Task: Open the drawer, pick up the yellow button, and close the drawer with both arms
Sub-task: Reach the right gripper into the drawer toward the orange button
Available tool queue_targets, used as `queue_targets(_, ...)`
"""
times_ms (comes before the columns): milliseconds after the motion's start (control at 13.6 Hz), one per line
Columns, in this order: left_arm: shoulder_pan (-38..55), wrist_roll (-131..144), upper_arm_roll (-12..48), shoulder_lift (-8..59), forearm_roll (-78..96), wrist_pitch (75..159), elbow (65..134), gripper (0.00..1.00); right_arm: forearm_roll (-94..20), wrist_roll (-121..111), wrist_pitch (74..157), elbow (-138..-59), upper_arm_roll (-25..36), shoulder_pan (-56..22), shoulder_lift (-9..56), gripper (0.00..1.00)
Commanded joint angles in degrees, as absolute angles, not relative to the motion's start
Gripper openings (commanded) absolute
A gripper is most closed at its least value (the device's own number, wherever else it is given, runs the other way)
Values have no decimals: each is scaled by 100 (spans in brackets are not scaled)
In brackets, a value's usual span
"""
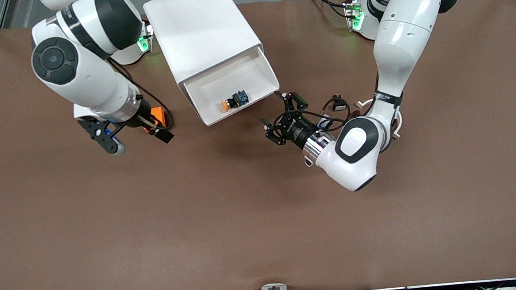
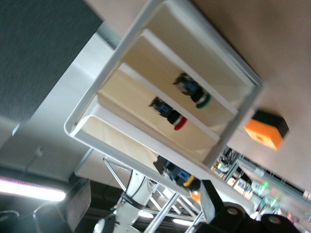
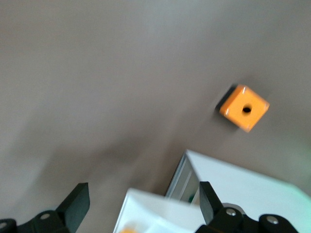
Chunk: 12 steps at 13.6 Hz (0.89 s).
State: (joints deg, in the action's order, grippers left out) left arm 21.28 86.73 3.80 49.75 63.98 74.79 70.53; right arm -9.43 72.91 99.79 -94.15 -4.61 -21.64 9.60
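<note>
Drawer (image 1: 234,88) is pulled out, the button (image 1: 234,101) lying in it with its long axis across the tray; left pincer (image 1: 280,117) hangs released just beside the drawer's front, closer than the right pincer (image 1: 138,137), also released, moving over the desk (image 1: 264,219)

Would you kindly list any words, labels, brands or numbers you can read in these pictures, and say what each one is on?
No text can be read in any view.
Left gripper: pale marks on its black body, too small to read.
Cabinet, drawer, button, orange cube: no lettering visible.
Right gripper: no lettering visible.
</note>
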Motion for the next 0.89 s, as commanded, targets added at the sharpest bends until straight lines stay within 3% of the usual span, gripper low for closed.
queue_targets(0,2224,7737,159,4905,6303,7628,6926,99,-1230,7995,10133,-9431,-413,-2582,1054,100)
queue_targets(516,2671,6338,149,4114,4249,9252,6943,99,-1213,9456,11696,-10229,-404,-3629,1134,100)
queue_targets(811,2926,6258,202,3920,3069,10018,6952,99,-1169,9466,11804,-10476,-404,-3875,1125,100)
